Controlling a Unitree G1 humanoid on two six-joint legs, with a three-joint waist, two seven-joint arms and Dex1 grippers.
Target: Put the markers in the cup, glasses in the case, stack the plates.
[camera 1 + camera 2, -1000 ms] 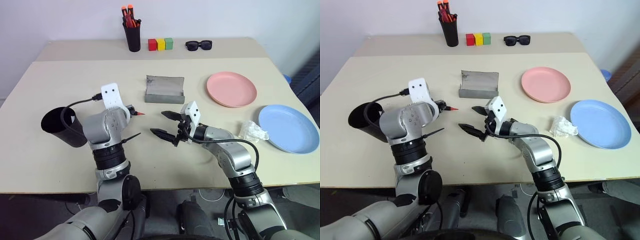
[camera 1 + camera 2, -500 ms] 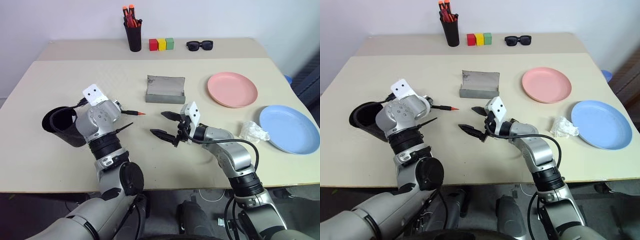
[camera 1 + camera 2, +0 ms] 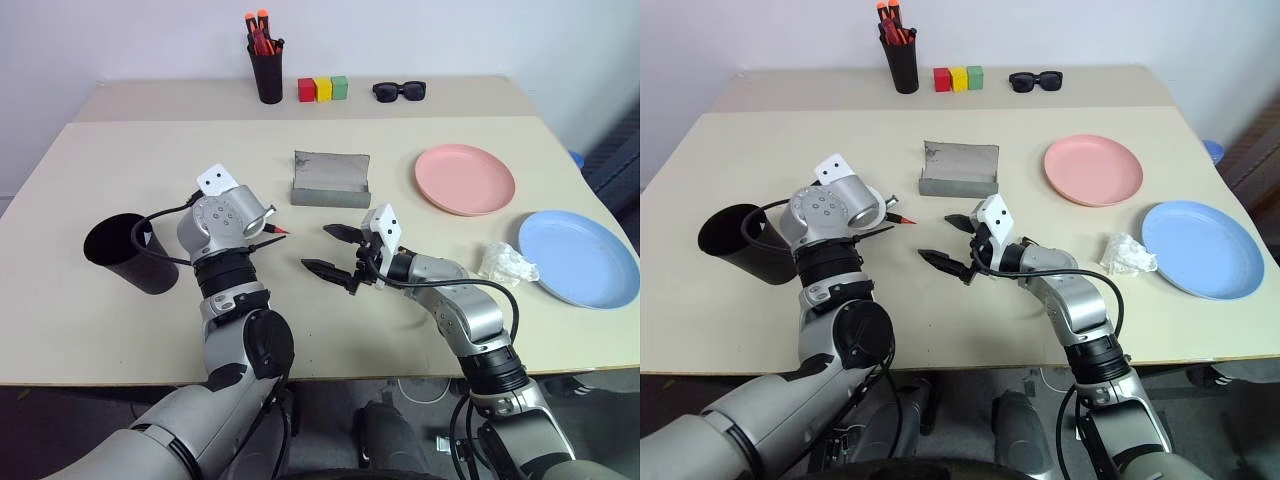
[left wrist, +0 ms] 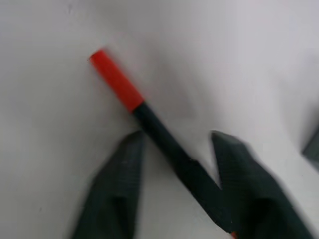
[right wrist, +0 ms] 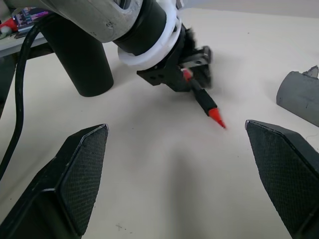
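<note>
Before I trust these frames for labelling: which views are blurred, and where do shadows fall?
Left wrist view: soft and smeared, the red and black marker and the fingers have fuzzy edges. Right wrist view: blur on the left gripper, table sharp. Left eye view: crisp, even light, soft shadows under the squat black cup and grey felt case.

left gripper: angled down, fingers closing on marker | right gripper: level, jaws wide, beside the left

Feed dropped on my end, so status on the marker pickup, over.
Left gripper at red marker, grip unconfirmed. Right gripper open, hovering nearby. Nothing on table between marker and cup.
</note>
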